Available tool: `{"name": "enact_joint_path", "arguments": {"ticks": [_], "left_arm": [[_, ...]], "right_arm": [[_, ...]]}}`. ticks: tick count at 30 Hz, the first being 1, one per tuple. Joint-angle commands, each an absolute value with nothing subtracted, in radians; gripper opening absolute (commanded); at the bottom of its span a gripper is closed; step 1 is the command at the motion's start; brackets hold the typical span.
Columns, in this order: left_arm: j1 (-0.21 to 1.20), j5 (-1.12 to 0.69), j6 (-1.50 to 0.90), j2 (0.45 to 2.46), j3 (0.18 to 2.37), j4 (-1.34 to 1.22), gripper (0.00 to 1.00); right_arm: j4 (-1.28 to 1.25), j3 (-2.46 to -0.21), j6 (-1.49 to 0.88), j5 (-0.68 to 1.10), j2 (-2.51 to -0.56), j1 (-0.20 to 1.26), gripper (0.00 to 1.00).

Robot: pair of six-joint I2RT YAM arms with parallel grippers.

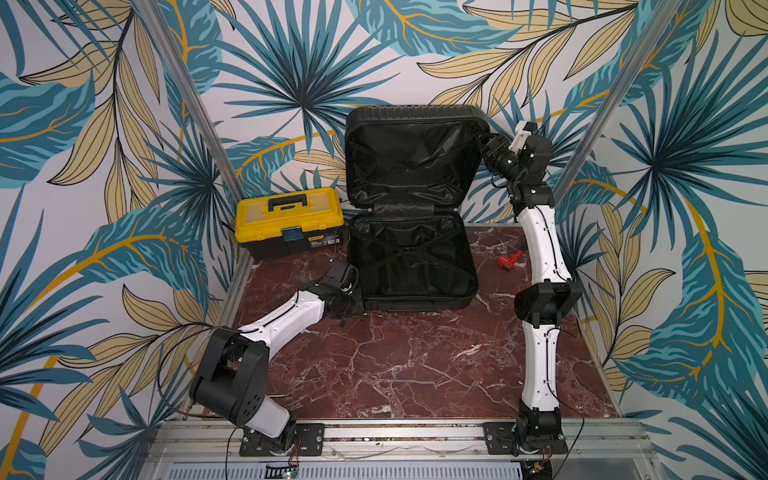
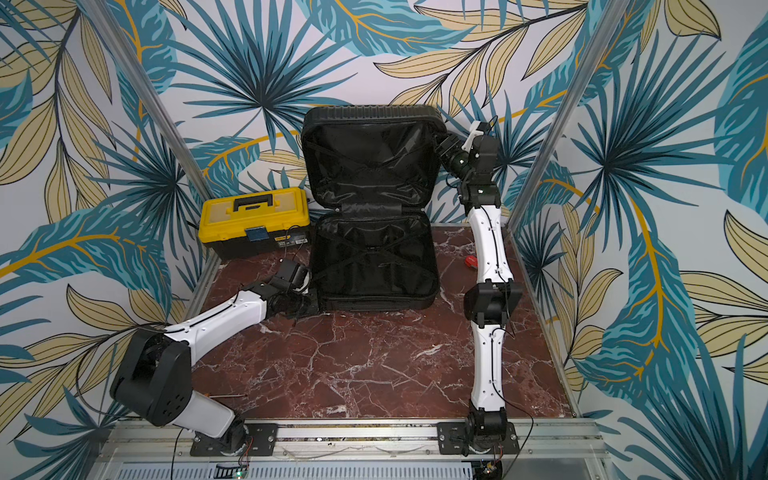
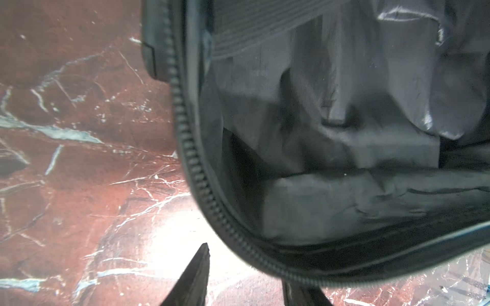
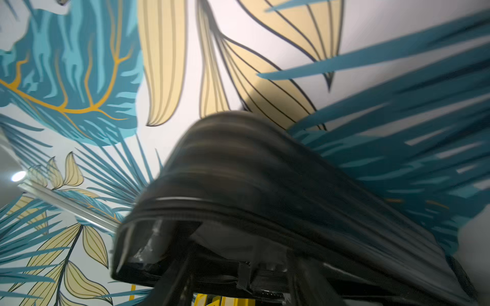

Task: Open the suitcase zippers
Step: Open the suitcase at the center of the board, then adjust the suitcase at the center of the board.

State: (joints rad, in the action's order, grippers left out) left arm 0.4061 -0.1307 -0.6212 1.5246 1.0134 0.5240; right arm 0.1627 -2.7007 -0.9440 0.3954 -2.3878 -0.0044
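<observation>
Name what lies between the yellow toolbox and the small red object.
The open suitcase lies between the yellow toolbox and the red object, shown in both top views.

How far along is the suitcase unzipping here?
Done: the suitcase lies open, lid upright, zipper track parted along its rim. In hand: the right end effector is at the lid's edge, the left end effector by the near corner. Left: apparently nothing to unzip.

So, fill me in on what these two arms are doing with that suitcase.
The black suitcase lies unzipped on the marble table, its lid standing upright. The right gripper is at the lid's upper side edge, grip unclear through blur. The left gripper sits at the suitcase's front corner, jaws apart beside the zipper track, clamping nothing. The yellow toolbox stands beside it.
</observation>
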Motion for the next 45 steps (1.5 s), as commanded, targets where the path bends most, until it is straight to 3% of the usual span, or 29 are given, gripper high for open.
{"name": "enact_joint_path", "arguments": {"ticks": [1, 8, 15, 30, 45], "left_arm": [[0.39, -0.104, -0.634, 1.491, 1.012, 0.476, 0.45], [0.413, -0.178, -0.631, 1.48, 1.046, 0.475, 0.45], [0.518, -0.173, -0.601, 1.415, 1.161, 0.486, 0.37], [0.631, -0.093, -0.53, 1.955, 1.6, 0.544, 0.43], [0.719, -0.103, -0.452, 1.904, 1.409, 0.597, 0.35]], "right_arm": [[-0.022, -2.521, -0.939, 0.408, -2.26, -0.002, 0.57], [0.052, -2.535, -0.825, 0.452, -2.222, -0.004, 0.58], [0.072, -2.492, -0.828, 0.477, -2.205, 0.002, 0.58], [0.108, -2.435, -0.798, 0.447, -2.181, 0.031, 0.58], [0.172, -2.523, -0.75, 0.385, -2.249, 0.035, 0.58]]}}
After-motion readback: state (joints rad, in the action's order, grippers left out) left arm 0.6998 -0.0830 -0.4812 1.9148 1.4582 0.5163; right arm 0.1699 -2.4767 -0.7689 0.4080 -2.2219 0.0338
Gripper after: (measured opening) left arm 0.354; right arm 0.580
